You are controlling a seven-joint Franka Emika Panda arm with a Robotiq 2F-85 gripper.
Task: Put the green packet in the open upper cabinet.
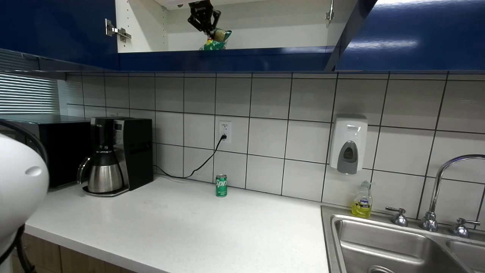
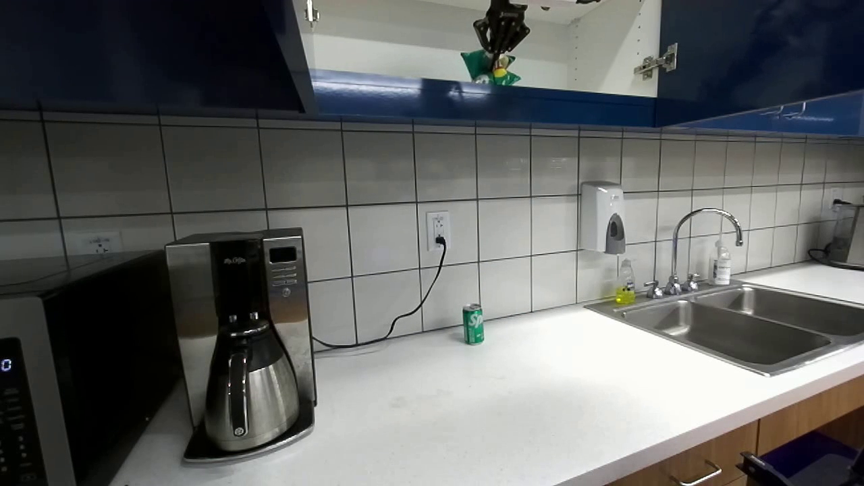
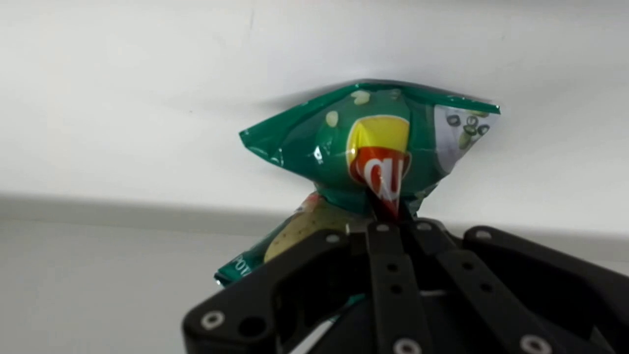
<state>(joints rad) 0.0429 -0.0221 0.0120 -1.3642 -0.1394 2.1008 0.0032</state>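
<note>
The gripper point(image 3: 388, 212) pinches a fold of the green packet point(image 3: 339, 152) inside the open upper cabinet point(image 1: 269, 36); below, at the far side of the worktop point(image 1: 197, 223), stands a green can point(image 1: 221, 186); the coffee maker point(image 1: 138, 151) is left, the sink point(image 1: 379, 246) right.
</note>
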